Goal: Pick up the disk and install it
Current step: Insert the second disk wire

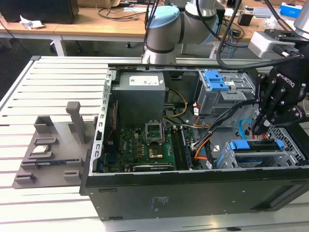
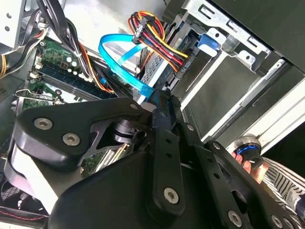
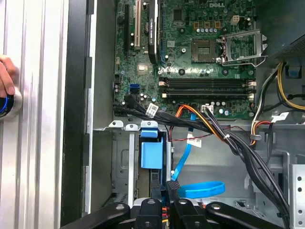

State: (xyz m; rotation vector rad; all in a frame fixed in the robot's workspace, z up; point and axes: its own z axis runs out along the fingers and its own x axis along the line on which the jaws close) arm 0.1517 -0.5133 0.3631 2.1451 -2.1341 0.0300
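**Hovering over the lower drive cage, fingers narrow**

Exterior view: open PC case (image 1: 145,193) on the slotted table (image 1: 58,82). Gripper (image 1: 259,128) hangs at the exterior view's right, just above the near drive cage (image 1: 294,154). The disk (image 1: 256,147) sits in that cage, blue rails at both ends. Far cage with blue latch (image 1: 216,79) is well apart. Grey fixture tray (image 1: 48,150) is outside the case on the exterior view's left.

Second wrist view: fingers (image 2: 162,138) drawn close together, slim gap, tips beside a blue flat cable (image 2: 121,59) and a power-cable bundle (image 2: 152,33). Can't tell if they pinch anything.

First wrist view: gripper (image 3: 164,187) narrow, right at the disk's blue rail (image 3: 151,155) in the bay. Motherboard (image 3: 200,47) is beyond it. A person's hand (image 3: 6,74) rests on a blue-lit button outside the case.
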